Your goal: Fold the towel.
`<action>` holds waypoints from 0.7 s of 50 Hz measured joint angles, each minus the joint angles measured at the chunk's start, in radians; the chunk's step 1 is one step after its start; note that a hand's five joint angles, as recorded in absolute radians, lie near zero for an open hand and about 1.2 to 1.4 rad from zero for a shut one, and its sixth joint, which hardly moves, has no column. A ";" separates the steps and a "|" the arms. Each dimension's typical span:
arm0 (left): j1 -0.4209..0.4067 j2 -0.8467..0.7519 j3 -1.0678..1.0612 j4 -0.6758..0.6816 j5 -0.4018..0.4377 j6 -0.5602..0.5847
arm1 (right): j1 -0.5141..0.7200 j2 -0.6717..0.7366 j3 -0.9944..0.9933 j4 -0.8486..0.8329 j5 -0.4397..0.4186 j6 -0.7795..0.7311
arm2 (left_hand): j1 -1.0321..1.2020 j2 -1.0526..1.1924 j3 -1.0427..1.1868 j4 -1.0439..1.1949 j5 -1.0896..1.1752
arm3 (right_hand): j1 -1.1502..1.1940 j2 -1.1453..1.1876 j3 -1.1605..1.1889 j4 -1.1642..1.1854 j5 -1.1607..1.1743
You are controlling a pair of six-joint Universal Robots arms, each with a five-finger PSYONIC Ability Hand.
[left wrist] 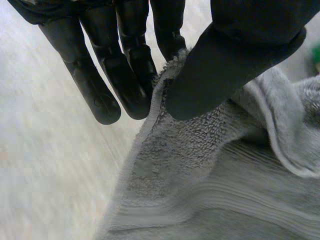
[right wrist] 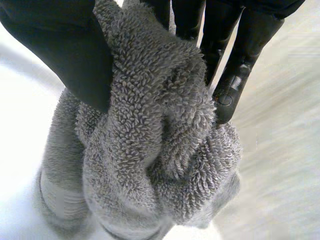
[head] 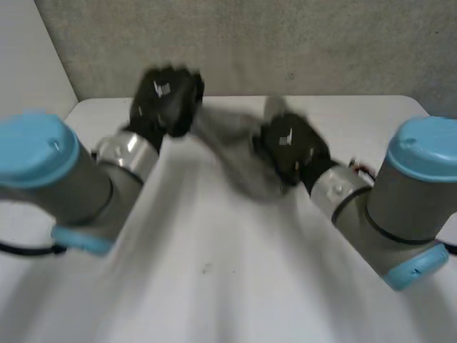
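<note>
The left hand point(head: 166, 100) pinches the towel point(left wrist: 210, 180) by its hem, thumb against fingers; the right hand point(head: 289, 146) clamps a bunched wad. Two grips should let them stretch it over the bench point(head: 214, 271).

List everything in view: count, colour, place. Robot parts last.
towel: one, grey, bunched between the two hands, over the far part of the table.
table: one, white, under the arms and the towel.
wall: one, grey, behind the table.
left arm: one, grey with a light-blue cap, reaching in over the table.
right arm: one, grey with a light-blue cap, reaching in from the other side.
left hand: one, black, pinching the towel's hemmed edge between thumb and fingers.
right hand: one, black, thumb and fingers closed on a bunched part of the towel.
</note>
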 measured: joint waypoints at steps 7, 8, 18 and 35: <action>-0.011 -0.029 -0.247 0.013 0.017 0.159 | -0.054 0.067 -0.060 0.342 -0.023 0.004 | 0.005 0.000 0.000 0.000 0.000 | -0.568 -0.762 -0.757 -0.796 -0.689; -0.013 -0.031 -0.269 0.014 0.020 0.176 | -0.060 0.069 -0.067 0.357 -0.016 0.006 | 0.005 0.000 0.000 0.000 0.000 | -0.596 -0.801 -0.796 -0.838 -0.731; -0.041 0.027 -0.338 0.008 0.024 0.229 | -0.089 -0.008 -0.003 0.314 0.076 0.191 | 0.005 0.000 0.000 0.000 0.000 | -0.637 -0.861 -0.872 -0.917 -0.804; -0.037 0.255 -0.377 -0.018 0.016 0.213 | -0.291 -0.227 0.334 0.223 0.052 0.703 | 0.005 0.000 0.000 0.000 0.000 | -0.606 -0.828 -0.807 -0.854 -0.733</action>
